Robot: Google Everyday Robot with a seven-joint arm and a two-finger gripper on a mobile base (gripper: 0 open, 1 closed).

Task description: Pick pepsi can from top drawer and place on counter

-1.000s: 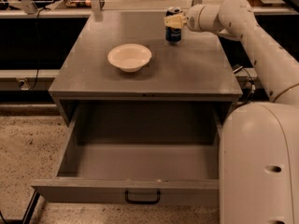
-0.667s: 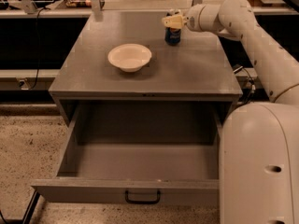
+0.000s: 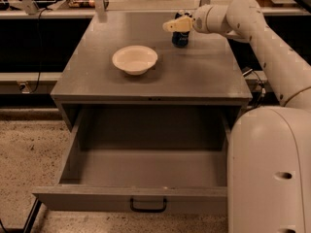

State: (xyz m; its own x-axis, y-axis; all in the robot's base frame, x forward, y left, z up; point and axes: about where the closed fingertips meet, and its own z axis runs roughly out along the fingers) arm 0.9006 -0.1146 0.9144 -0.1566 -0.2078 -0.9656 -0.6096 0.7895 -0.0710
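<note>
The pepsi can (image 3: 181, 38) is standing on the counter (image 3: 204, 76); the gripper (image 3: 176, 25) is hovering at its top, its hold impossible to tell. Only withdrawing is remaining.

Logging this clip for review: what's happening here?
The robot's arm reaches across the counter, its claw at the top of the pepsi can, which stands upright on the counter's far side, right of the white bowl. Whether the claw grips the can cannot be told. The top drawer hangs open with nothing visible inside.

Smooth white tubular arm (image 3: 272, 47) and bulky rounded base (image 3: 269, 169) — pale yellowish claw (image 3: 171, 25) over the counter (image 3: 204, 76)
</note>
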